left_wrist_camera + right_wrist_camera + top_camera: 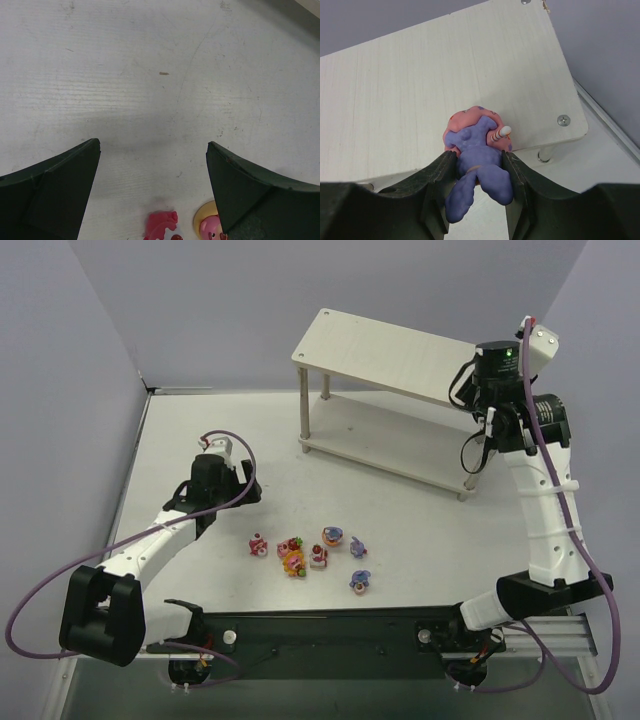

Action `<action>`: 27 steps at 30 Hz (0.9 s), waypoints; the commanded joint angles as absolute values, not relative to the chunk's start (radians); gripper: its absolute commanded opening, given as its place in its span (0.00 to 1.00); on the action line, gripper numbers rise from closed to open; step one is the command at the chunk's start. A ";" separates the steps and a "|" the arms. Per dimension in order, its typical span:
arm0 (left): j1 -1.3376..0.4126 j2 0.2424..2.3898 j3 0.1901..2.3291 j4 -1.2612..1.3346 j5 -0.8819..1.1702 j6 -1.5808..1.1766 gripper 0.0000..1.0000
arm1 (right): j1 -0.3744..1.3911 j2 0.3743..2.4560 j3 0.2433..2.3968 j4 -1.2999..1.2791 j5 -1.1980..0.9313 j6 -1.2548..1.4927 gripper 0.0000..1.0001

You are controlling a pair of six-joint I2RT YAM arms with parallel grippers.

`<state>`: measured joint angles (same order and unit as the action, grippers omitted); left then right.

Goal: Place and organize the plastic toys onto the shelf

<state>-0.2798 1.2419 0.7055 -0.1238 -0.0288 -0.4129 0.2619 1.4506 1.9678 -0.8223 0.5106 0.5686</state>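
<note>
Top view, toys: the loose plastic toys lie bunched on the table near the arms, well apart from the shelf at the far right.
Top view, arms: the left arm sits low, left of the bunch; the right arm reaches up to the shelf's right end.
Top view, hidden: the right claw's fingers are tucked under its wrist, and the toy shapes are too small to sort.
Left wrist, claw: the left gripper is spread wide and empty over bare table.
Left wrist, cut off: a red toy and a pink toy on a yellow base are clipped by the bottom edge.
Right wrist, claw: the right gripper is narrow, clamped on the purple bunny across its body.
Right wrist, place: the bunny hangs at the top board's edge; whether it touches the board is unclear.
Handling: probably light, rigid, smooth plastic that could twist between the pads. Hold the torso, not the thin limbs.
Right wrist, hidden: the bunny's pink base is mostly behind its body.
</note>
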 commanded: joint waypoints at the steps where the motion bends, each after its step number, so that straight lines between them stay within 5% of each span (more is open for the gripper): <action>1: -0.282 1.243 0.752 -0.109 -0.012 -0.414 0.97 | 0.230 1.476 2.032 -0.808 0.540 0.532 0.00; 19: -0.281 1.249 0.750 -0.112 -0.018 -0.416 0.98 | 0.138 1.502 2.023 -0.818 0.405 0.627 0.20; 27: -0.282 1.247 0.747 -0.112 -0.020 -0.417 0.97 | 0.106 1.514 2.016 -0.816 0.345 0.634 0.41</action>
